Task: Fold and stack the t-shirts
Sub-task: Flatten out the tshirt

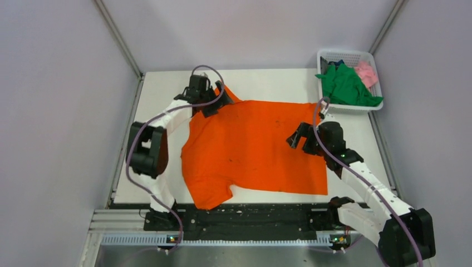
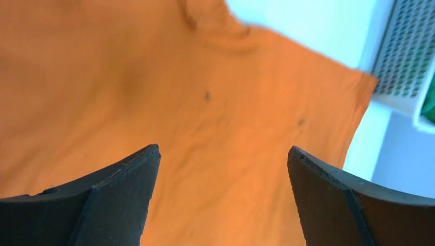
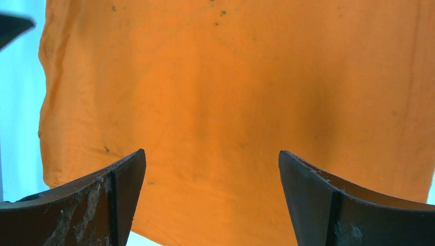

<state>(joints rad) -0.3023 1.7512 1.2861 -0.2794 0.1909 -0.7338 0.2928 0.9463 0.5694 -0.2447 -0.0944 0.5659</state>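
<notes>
Orange t-shirt laid flat on the table, wide-open jaws over it on two sides
Nearest, at 7 o'clock, one sleeve down by the table edge; cloth spread broad across the middle. Up at 3 o'clock, right gripper over the shirt's edge, fingers splayed wide, nothing between them. Farther, at 11 o'clock, left gripper over the far-left corner, fingers just as wide, empty. Farthest, at 1 o'clock, white basket in the table corner, green t-shirt heaped in it and draping over the rim, pink t-shirt bunched just beside the green
</notes>
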